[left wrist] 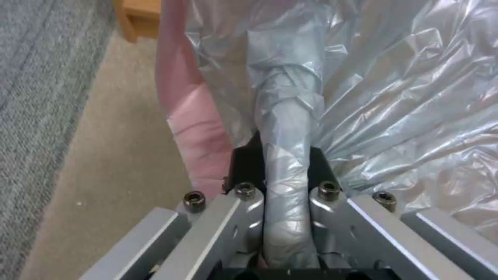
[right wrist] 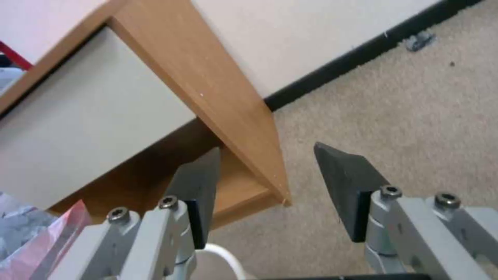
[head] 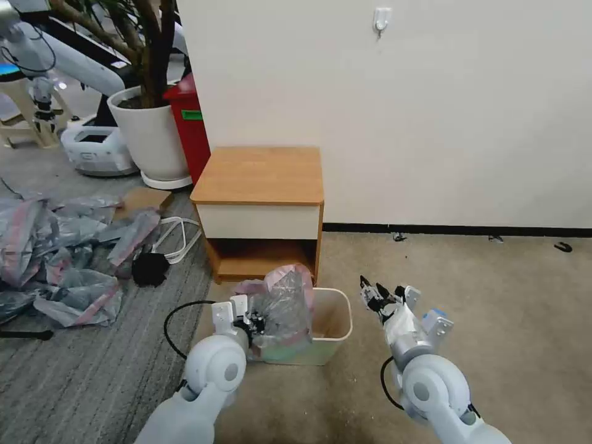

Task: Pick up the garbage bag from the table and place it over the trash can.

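Left wrist view: garbage bag (left wrist: 288,128) between left pincer (left wrist: 284,163) fingers.

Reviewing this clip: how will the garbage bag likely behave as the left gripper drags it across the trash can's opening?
Probably floppy: the garbage bag crumples and droops over the trash can rim. Likely very light, since the left gripper holds it by one twisted, pinched strand. The glossy film looks slippery and may slide off the rim. The right gripper hangs open beside the can.

Well left of the left gripper (head: 256,322) lies a heap of bags (head: 58,256), a white cable (head: 179,237) nearer; plant pot (head: 151,139) and red bin (head: 191,126) stand beyond.
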